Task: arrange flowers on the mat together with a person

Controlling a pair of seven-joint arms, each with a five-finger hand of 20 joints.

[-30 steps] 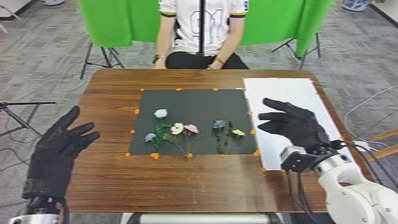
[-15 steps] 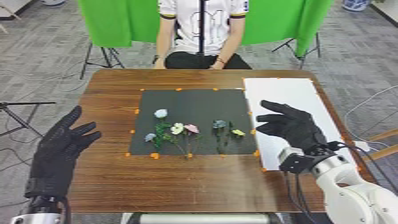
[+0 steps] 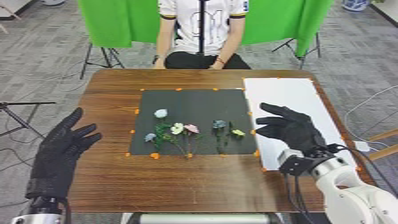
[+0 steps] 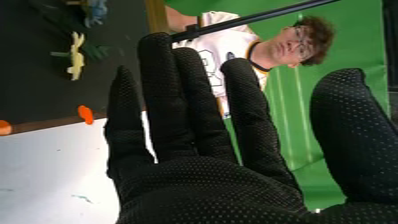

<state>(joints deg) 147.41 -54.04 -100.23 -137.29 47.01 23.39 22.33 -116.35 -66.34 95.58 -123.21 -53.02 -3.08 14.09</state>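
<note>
Looks close to finished, perhaps complete. Laid on the dark mat: a white flower toward the far side, then, nearer, a blue-purple flower, cream flower, pink flower, dusty-blue flower and yellow flower. Possibly left: slight respacing. Wide fingers and no flower in either hand: left hand by the bench's left edge, right hand above the white sheet.
</note>
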